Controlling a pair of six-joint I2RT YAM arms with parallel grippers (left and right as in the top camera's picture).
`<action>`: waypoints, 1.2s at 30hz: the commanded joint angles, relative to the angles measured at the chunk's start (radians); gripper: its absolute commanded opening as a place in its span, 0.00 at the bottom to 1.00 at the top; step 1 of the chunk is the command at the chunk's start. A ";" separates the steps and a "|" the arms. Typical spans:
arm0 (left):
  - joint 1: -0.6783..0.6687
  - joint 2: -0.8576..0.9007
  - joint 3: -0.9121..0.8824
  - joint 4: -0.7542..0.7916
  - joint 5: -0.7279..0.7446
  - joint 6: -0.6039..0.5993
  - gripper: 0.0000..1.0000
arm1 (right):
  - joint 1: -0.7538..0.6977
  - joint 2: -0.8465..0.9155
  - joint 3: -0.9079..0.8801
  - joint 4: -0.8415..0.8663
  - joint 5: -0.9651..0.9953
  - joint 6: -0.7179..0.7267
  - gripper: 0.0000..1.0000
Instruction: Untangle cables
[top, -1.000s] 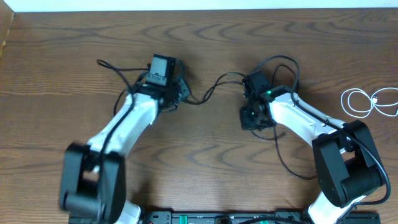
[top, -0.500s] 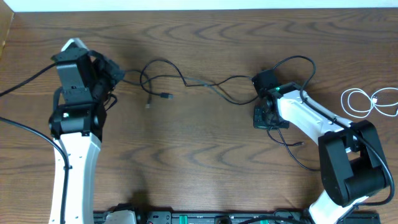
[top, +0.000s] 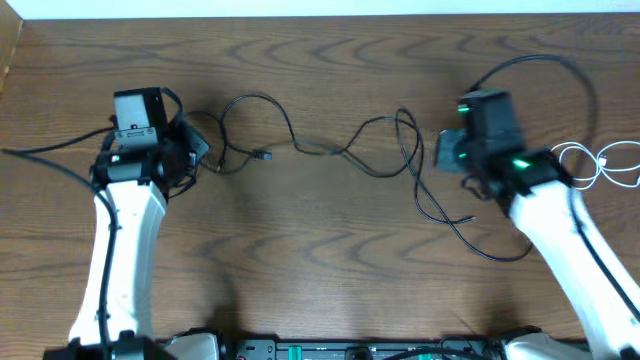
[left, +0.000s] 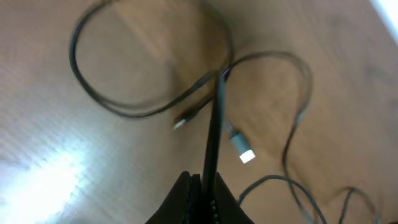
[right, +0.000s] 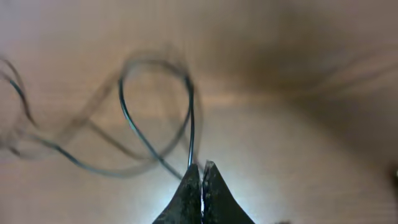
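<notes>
Maybe halfway, I reckon: right jaws are shut on nothing, left jaws pinch a strand of the black cables (top: 330, 148), which lie strung across the worktop (top: 320, 280) with loops and crossings left, white cable (top: 585, 160) coiled apart by the right arm.

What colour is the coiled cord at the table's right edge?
The coiled cord is white; the overhead view shows it best.

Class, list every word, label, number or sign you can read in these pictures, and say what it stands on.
None can be read.
The black cables, white cable, wooden table, left arm and right arm show no text.
The dark strip at the table's near edge is too small to read.
</notes>
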 joint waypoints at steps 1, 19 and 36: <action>-0.002 0.048 -0.004 -0.033 -0.013 0.018 0.08 | -0.067 -0.119 0.008 0.049 0.018 -0.021 0.01; -0.145 0.104 -0.007 -0.219 0.072 0.245 0.08 | 0.029 0.066 0.099 0.035 -0.449 -0.441 0.56; -0.191 0.104 -0.074 -0.323 -0.006 0.249 0.08 | 0.203 0.416 0.393 -0.112 -0.350 -0.563 0.63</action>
